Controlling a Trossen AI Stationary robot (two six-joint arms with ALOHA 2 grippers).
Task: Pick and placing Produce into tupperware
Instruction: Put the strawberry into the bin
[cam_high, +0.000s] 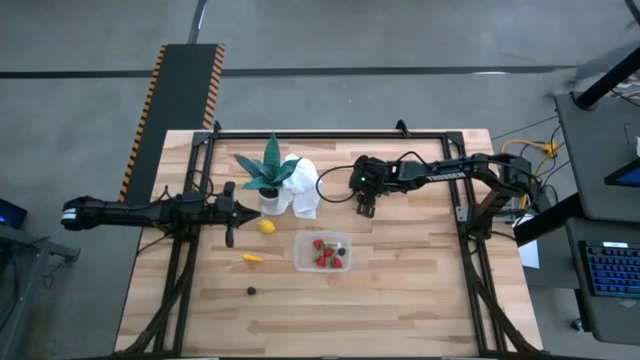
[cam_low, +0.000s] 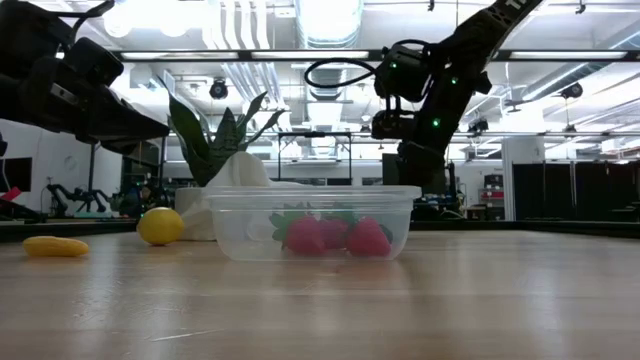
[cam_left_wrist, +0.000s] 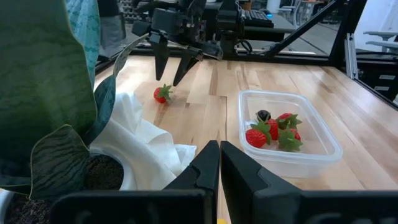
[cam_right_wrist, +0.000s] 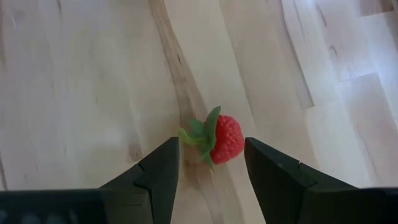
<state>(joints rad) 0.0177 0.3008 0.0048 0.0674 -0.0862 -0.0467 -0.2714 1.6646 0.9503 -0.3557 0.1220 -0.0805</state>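
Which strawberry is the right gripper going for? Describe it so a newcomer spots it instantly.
Start at the clear container mid-table, then look toward the far edge, right of the white cloth. Under the open right gripper one strawberry lies on bare wood. Unlike the strawberries in the container, it lies alone, outside.

Grey concrete floor around wooden table. Black mat with orange-black hazard stripe edges beyond table's far-left corner. Desk with keyboard on right side. Low view: bright ceiling light strips, white ducting, dark equipment racks at back.
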